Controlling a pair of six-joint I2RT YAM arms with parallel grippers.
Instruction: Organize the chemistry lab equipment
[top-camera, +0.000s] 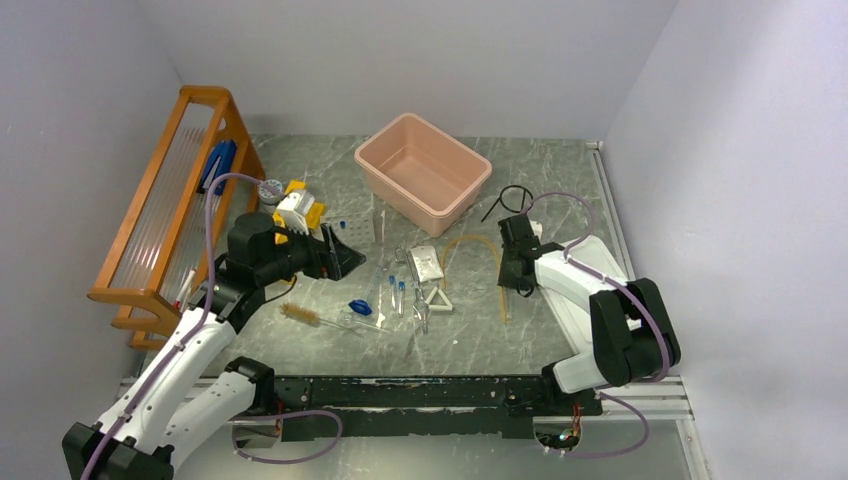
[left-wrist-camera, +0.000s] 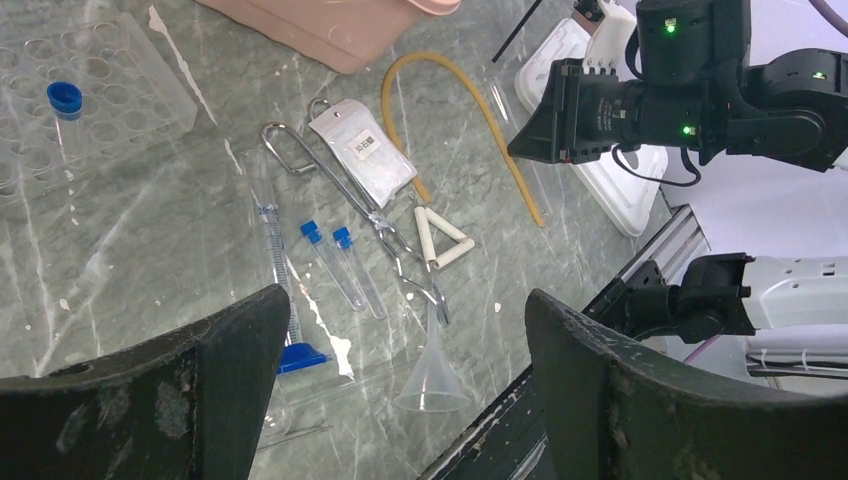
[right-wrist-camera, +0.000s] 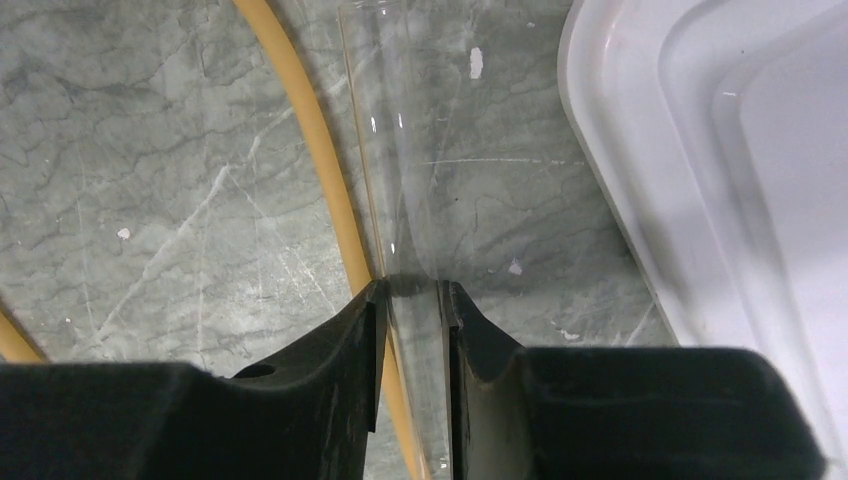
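- Right gripper (right-wrist-camera: 415, 290) is down low on the desk (top-camera: 480, 340), its two fingers pressed in on either side of a clear tube (right-wrist-camera: 410, 180) lying flat. It's pinching the middle.
- Just left of that clear tube, the tan rubber tubing (right-wrist-camera: 320, 170) runs alongside it and passes under the left finger.
- On the other side, apart from the tube, sits the white lid (right-wrist-camera: 720, 150).
- Over to the left gripper (left-wrist-camera: 405, 298): fingers spread wide, nothing between them, hovering above the desk and looking down on the scattered kit.
- Under its gaze, the metal tongs (left-wrist-camera: 340, 180) lie diagonally, tips reaching toward the white triangle (left-wrist-camera: 440, 240).
- Two blue-capped tubes (left-wrist-camera: 345, 265) lie side by side just left of the tongs.
- A clear funnel (left-wrist-camera: 432, 380) sits at the near edge, and a silver packet (left-wrist-camera: 360, 150) rests against the tongs' handle end.
- Another blue-capped tube stands in a clear rack (left-wrist-camera: 100, 90), far left in that view.
- From above, the brown-bristle brush (top-camera: 300, 315) lies on the desk near the left arm.
- The yellow tube rack (top-camera: 300, 205) is behind the left gripper, beside the wooden rack (top-camera: 170, 200).
- The black wire tripod (top-camera: 515, 195) sits just right of the pink tub (top-camera: 395, 190), behind the right gripper.
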